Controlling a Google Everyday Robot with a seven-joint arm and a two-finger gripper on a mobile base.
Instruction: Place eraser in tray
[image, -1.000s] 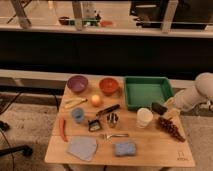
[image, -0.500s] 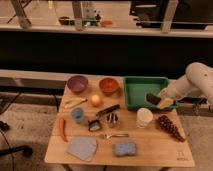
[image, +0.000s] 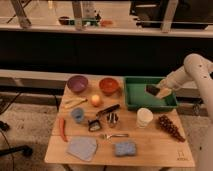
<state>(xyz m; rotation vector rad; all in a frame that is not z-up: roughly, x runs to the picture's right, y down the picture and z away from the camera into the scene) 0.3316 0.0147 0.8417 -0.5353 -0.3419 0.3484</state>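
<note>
Starting at the near edge of the wooden table (image: 150, 150), a grey cloth (image: 82, 148) lies at about 7 o'clock and the blue sponge (image: 125, 148) sits just beside it toward 6 o'clock. A little farther in, a fork (image: 114, 135) lies flat, with a red chili (image: 62, 130) at the 9 o'clock edge and a bunch of dark grapes (image: 171, 127) out at 4 o'clock. Around the table's middle stand a small blue cup (image: 77, 115), a black clip-like thing (image: 94, 125), a metal cup (image: 112, 119) whose contents are hard to make out, and a white cup (image: 144, 117). Beyond them lie a yellowish banana-like shape (image: 74, 103) and an orange fruit (image: 96, 100). At the far edge sit a purple bowl (image: 77, 83) at 11 o'clock, an orange bowl (image: 108, 85) at 12 o'clock, and the green tray (image: 135, 95) at 1 o'clock. The gripper (image: 159, 92) hangs over the tray's right half, its fingers clamped on the eraser (image: 152, 89), a dark flat block held above the tray floor; whether it touches the floor cannot be told. The white arm (image: 197, 70) is cut off at the right edge.
</note>
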